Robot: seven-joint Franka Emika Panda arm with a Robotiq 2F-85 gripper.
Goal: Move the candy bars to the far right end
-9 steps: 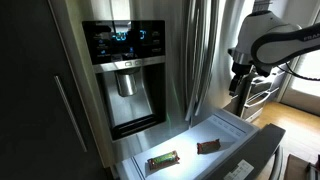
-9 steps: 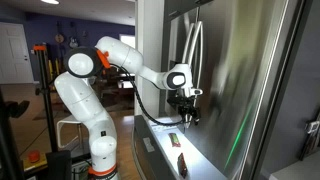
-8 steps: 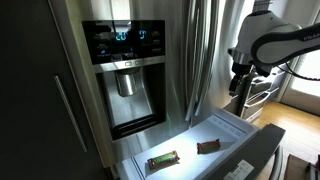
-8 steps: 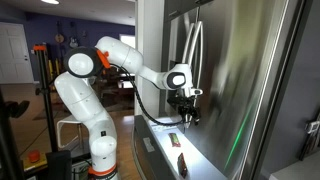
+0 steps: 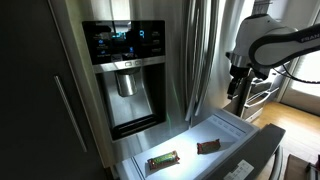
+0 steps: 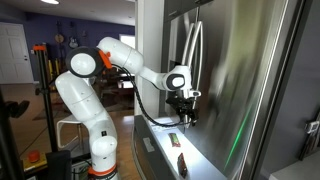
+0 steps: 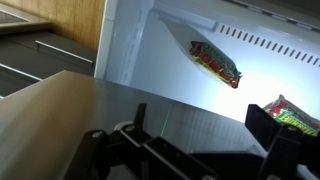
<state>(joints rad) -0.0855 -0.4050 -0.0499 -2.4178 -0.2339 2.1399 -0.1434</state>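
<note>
Two candy bars lie flat on the pale white-grey panel (image 5: 225, 128) below the fridge doors. The greenish-brown candy bar (image 5: 163, 159) is toward the dispenser side and the dark reddish-brown candy bar (image 5: 208, 147) is nearer the panel's far right end (image 5: 240, 122). Both exterior views show them, as a greenish bar (image 6: 176, 141) and a dark bar (image 6: 181, 162). My gripper (image 5: 237, 90) hangs open in the air above that far end, well clear of the bars, with nothing between its fingers. In the wrist view one bar (image 7: 215, 62) lies ahead and another bar (image 7: 296, 114) is cut by the right edge.
The steel fridge doors (image 5: 205, 50) with their vertical handles rise right behind the panel. The black water dispenser recess (image 5: 128, 85) is at the other end. The arm's white base (image 6: 113, 175) stands on the floor beside the fridge. A dark rim (image 5: 262, 150) edges the panel's front.
</note>
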